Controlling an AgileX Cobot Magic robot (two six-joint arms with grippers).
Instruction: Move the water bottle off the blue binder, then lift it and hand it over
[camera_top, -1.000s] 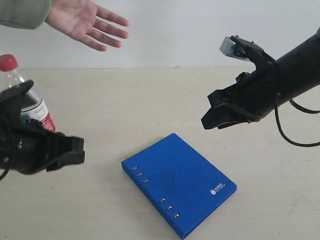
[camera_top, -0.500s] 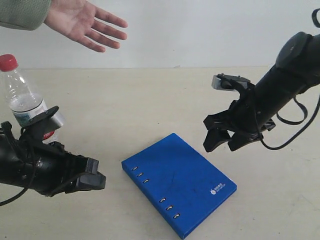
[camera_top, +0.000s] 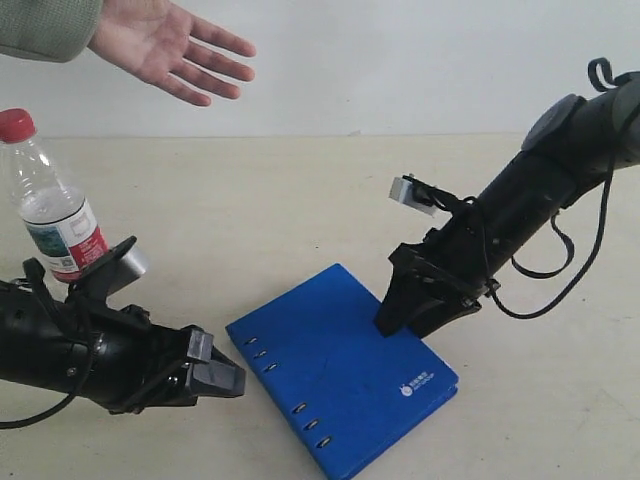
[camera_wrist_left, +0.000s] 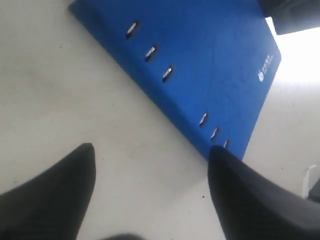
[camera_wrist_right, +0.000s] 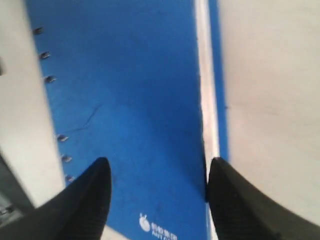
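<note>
Right wrist view: blue binder (camera_wrist_right: 130, 100) edge between fingers (camera_wrist_right: 82, 205); perhaps touching.

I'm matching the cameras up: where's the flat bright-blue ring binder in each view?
Exterior view: the flat bright-blue ring binder lies low centre.
Left wrist view: upper right of the picture.
Right wrist view: fills left and middle.
Shared landmark: its small white logo.

Soft, even light is falling across the table (camera_top: 330, 190), and only a faint shadow is lying under my left arm (camera_top: 70, 345) at seven o'clock. My left wrist camera is blurring everything, and the tabletop beyond the blue binder (camera_wrist_left: 210, 55) is washing out white. My right wrist camera is smearing the binder softly, its cover darkening near my right pincer (camera_wrist_right: 159, 167).
</note>
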